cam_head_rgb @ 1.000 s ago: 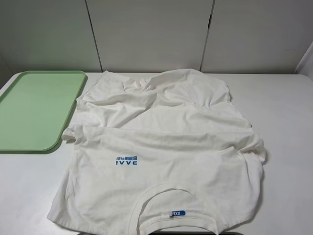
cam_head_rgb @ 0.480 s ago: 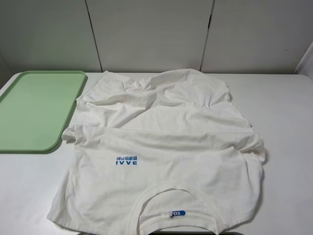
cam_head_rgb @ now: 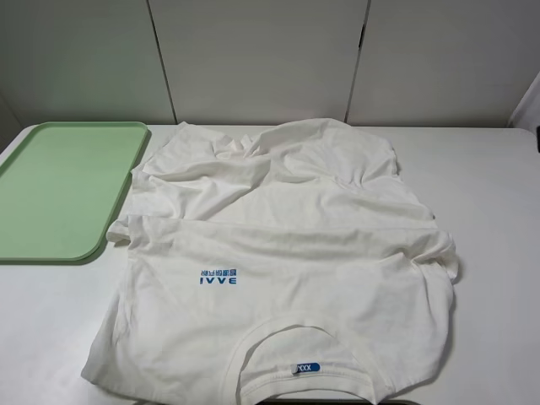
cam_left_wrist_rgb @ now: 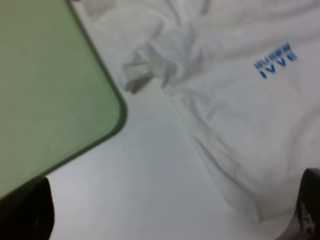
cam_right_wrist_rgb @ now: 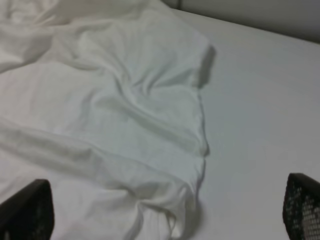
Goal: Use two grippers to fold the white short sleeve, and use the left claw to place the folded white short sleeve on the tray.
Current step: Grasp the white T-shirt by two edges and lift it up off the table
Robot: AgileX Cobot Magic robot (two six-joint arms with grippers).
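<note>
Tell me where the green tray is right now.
In the exterior high view the tray lies flat on the left side of the table, right beside the spread-out white short sleeve, whose sleeve ends near the tray's front corner.

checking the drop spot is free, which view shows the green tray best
The exterior high view: nearly the whole tray shows, bare, beside the white short sleeve, cut only by the picture's left edge. The left wrist view shows one rounded corner, blurred. The right wrist view shows none of it.
</note>
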